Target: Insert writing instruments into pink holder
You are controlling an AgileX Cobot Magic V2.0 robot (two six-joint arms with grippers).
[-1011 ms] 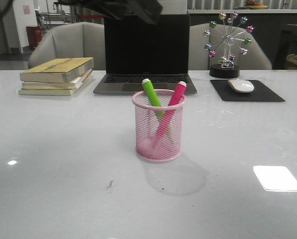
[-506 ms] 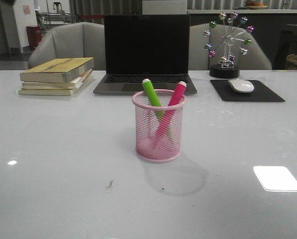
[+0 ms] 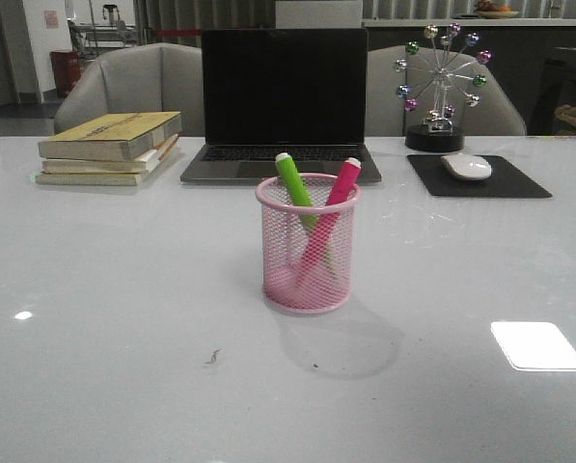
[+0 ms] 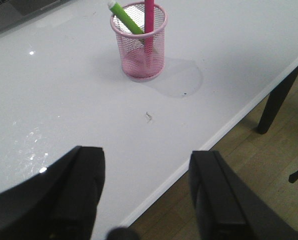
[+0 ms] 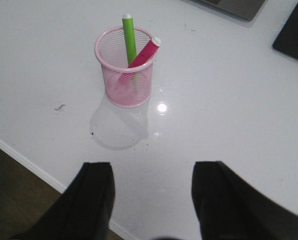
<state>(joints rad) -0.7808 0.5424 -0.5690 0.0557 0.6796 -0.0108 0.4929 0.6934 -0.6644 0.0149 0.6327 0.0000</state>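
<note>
The pink mesh holder (image 3: 308,243) stands upright in the middle of the white table, also seen as the holder (image 4: 139,42) and the holder (image 5: 125,67) in the wrist views. Inside it lean the lime green marker (image 3: 295,188) and the magenta marker (image 3: 332,207), crossing, their pale ends above the rim. Green marker (image 4: 125,17) and magenta marker (image 4: 149,20) show in the left wrist view; green marker (image 5: 130,37) and magenta marker (image 5: 145,51) in the right. My left gripper (image 4: 146,172) and right gripper (image 5: 153,182) are open and empty, well back near the table's front edge. Neither shows in the front view.
Behind the holder stand a laptop (image 3: 284,101), a stack of books (image 3: 109,147) at the left, and a mouse (image 3: 467,166) on a black pad beside a ferris-wheel ornament (image 3: 440,87) at the right. The table's front edge (image 4: 228,127) and floor lie under the grippers.
A dark arm that crossed the top of the front view a second ago has gone out of view. Holder and markers have not moved.
</note>
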